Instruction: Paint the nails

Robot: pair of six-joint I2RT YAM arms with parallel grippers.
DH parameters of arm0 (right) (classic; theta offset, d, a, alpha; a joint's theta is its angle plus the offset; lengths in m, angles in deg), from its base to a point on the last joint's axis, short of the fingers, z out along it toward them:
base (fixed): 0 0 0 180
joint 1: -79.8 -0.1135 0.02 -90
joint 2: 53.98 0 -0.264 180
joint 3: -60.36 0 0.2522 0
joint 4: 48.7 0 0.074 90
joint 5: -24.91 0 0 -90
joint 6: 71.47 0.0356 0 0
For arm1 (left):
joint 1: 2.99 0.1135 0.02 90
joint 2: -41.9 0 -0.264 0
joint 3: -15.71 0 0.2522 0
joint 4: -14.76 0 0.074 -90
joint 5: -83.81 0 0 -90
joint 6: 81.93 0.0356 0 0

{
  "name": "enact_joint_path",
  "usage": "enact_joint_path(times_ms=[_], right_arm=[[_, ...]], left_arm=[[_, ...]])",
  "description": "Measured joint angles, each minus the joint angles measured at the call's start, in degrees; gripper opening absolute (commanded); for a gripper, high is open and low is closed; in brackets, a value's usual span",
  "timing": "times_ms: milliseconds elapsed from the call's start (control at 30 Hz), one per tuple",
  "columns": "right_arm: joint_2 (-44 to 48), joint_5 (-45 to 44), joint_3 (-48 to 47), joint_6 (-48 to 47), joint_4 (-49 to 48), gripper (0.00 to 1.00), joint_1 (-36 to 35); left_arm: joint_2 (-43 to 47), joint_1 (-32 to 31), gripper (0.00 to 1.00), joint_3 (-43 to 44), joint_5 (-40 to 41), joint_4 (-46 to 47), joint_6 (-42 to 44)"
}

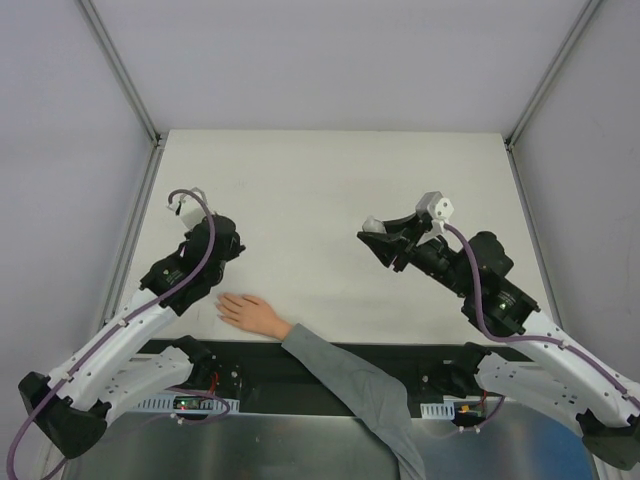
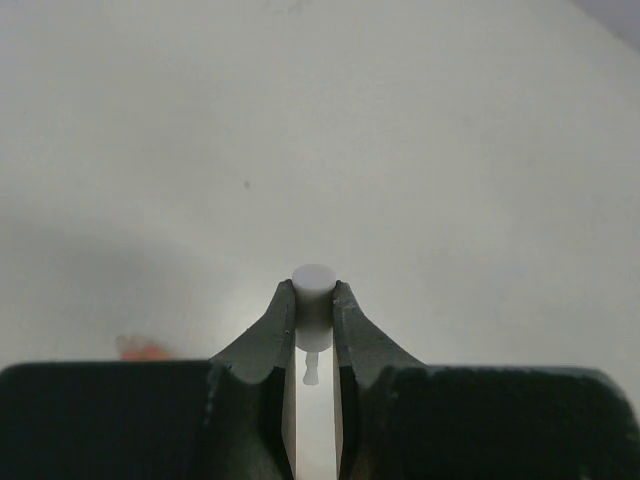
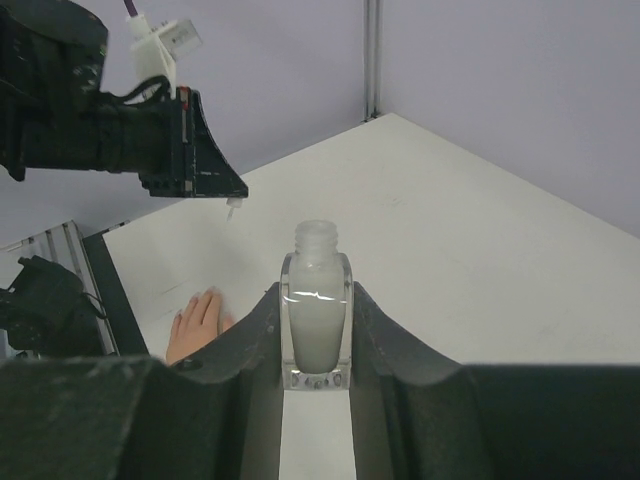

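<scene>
The left claw point(image 2: 313, 300) clamps a small white cylindrical brush cap point(image 2: 314, 278), bristle down, above the pale counter point(image 1: 320, 180). The skin-coloured nails point(image 1: 226, 304) tip a pinkish-beige, grey-sleeved hand point(image 1: 255, 314) lying flat at the near edge, with its long axis and fingers pointing left. The right claw point(image 3: 317, 300) grips an open whitish polish bottle point(image 3: 316, 335). Brushing likely comes next, which calls for lowering the bristle precisely onto a fingertip.

Right tool point(image 3: 317, 292) clamps uncapped whitish bottle point(image 3: 317, 335) (neck open); hand point(image 3: 197, 322) flat on table point(image 3: 450, 230), lower left.
</scene>
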Motion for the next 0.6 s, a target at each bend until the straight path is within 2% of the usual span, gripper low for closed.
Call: enact_joint_path(times_ms=[233,600], right_arm=[[0.22,1.05,0.00,1.05,2.56,0.00,0.00],[-2.67,1.79,0.13,1.31,3.69,0.00,0.00]], left_arm=[[0.57,4.26,0.00,-10.60,3.30,-4.46,-9.99],[-4.17,12.70,0.00,-17.16,4.42,-7.28,-22.56]])
